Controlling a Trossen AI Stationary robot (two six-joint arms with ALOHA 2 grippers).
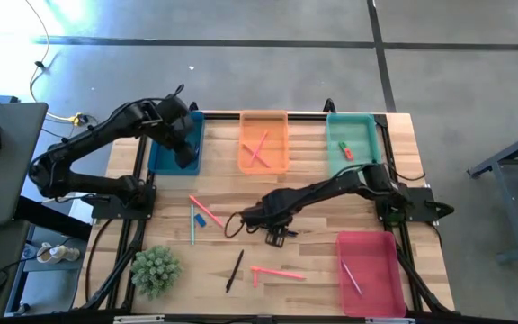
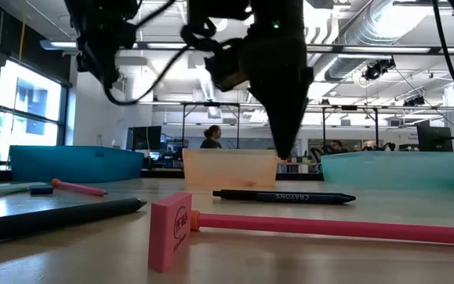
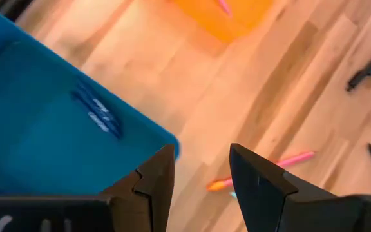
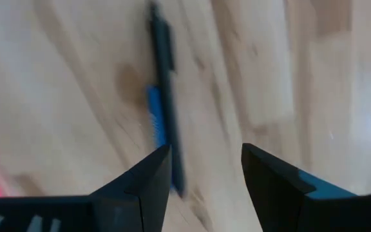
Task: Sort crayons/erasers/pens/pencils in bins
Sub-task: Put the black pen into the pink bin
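Note:
My right gripper (image 1: 281,220) is open and hangs low over the middle of the table, its tips (image 2: 284,151) just above a dark pen (image 4: 163,84). The pen lies flat on the wood beside one finger (image 4: 153,180), next to a small blue piece (image 4: 155,122). It also shows in the low view (image 2: 282,197). My left gripper (image 1: 183,137) is open and empty over the near right corner of the dark blue bin (image 3: 57,129). The orange bin (image 1: 263,141) holds salmon-pink sticks. The teal-green bin (image 1: 351,144) holds a red-orange eraser (image 1: 347,151). The red-pink bin (image 1: 370,270) holds one stick.
A pink stick (image 1: 207,211), a blue eraser (image 1: 200,219) and a teal stick (image 1: 192,227) lie left of my right gripper. Near the front edge lie a black pen (image 1: 235,270), a salmon-pink stick (image 1: 279,272) and a pink block (image 2: 170,231). A green plant (image 1: 156,270) stands front left.

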